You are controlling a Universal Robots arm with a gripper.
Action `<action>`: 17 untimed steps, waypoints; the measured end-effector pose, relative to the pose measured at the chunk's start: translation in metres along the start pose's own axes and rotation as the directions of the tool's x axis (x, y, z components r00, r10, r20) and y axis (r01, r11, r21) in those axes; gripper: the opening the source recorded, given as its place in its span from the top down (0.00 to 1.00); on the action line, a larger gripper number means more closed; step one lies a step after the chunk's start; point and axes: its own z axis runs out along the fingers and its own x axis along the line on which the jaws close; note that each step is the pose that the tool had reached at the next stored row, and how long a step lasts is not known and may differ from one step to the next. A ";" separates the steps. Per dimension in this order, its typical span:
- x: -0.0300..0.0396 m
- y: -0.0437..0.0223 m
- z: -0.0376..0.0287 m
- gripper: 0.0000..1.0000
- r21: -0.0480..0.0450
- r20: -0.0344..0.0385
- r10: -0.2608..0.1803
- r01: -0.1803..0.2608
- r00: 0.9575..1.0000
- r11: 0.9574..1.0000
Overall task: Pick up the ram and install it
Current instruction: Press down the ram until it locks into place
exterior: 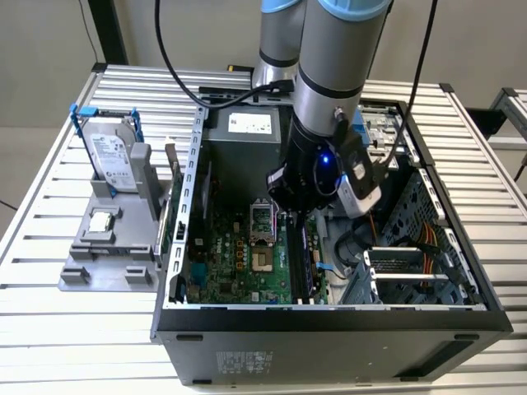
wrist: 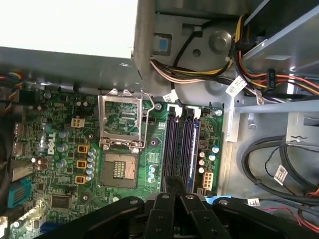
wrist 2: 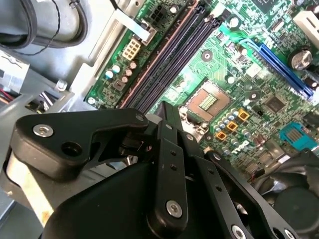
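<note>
Over the open computer case [exterior: 329,317], the gripper [wrist: 174,185] hangs just above the motherboard's [exterior: 239,255] memory slots [wrist: 180,149]. Its jaws look drawn together on a thin dark edge, likely the ram [wrist: 174,183], though I cannot tell for sure.

A white logo is printed on the motherboard [wrist: 65,164] in the first wrist view. In the exterior view, a pale label is carried by the power supply [exterior: 249,123], another by the hard drive [exterior: 111,156], and fine print by the case front [exterior: 247,362]; their wording cannot be made out.
</note>
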 end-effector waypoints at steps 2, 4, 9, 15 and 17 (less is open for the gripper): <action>0.0000 0.0000 0.0000 1.00 -0.001 0.000 -0.018 0.018 1.000 1.000; 0.0000 0.0000 0.0000 1.00 -0.002 -0.001 -0.036 0.036 0.999 0.999; 0.0000 0.0000 0.0000 1.00 -0.004 -0.002 -0.080 0.080 0.997 0.997; 0.0000 0.0000 0.0000 1.00 -0.007 -0.002 -0.129 0.129 0.992 0.992; 0.0000 0.0000 0.0000 1.00 -0.009 -0.003 -0.144 0.144 0.990 0.989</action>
